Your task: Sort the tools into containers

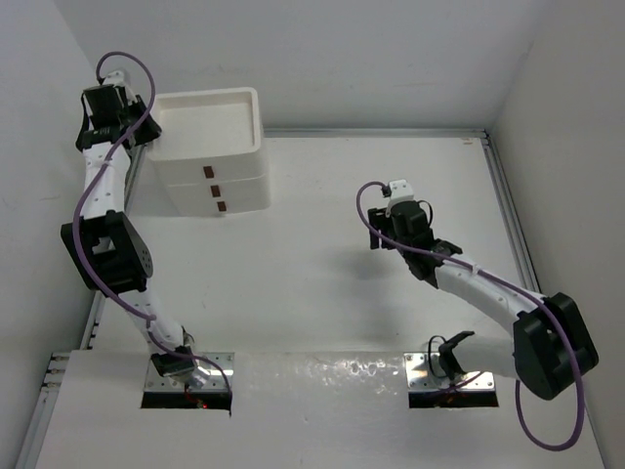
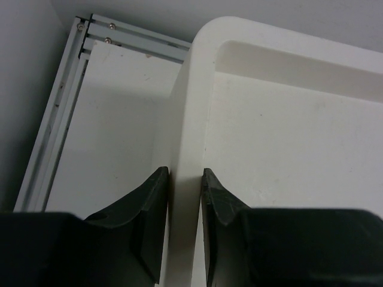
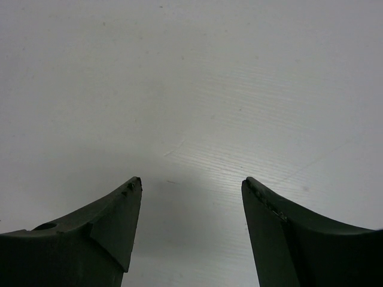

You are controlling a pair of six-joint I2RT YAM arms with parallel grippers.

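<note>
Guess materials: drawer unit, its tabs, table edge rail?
Unit: white plastic by the look, matte, with a rounded moulded rim. Tabs: brown, too small to tell. Rail: likely aluminium, silvery, a grooved profile with screws.

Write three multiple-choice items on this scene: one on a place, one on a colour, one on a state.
1. Where is the left end effector? A over bare table; B astride the container at its left rim; C at a drawer front.
2. What colour are the arm cables? A purple; B yellow; C green.
3. The right end effector is: A shut on a tool; B open, holding nothing; C shut, empty.
Answers: 1 B: a finger shows each side of the rim. 2 A: purple loops follow both arms. 3 B: its fingers stand wide apart, nothing between.
</note>
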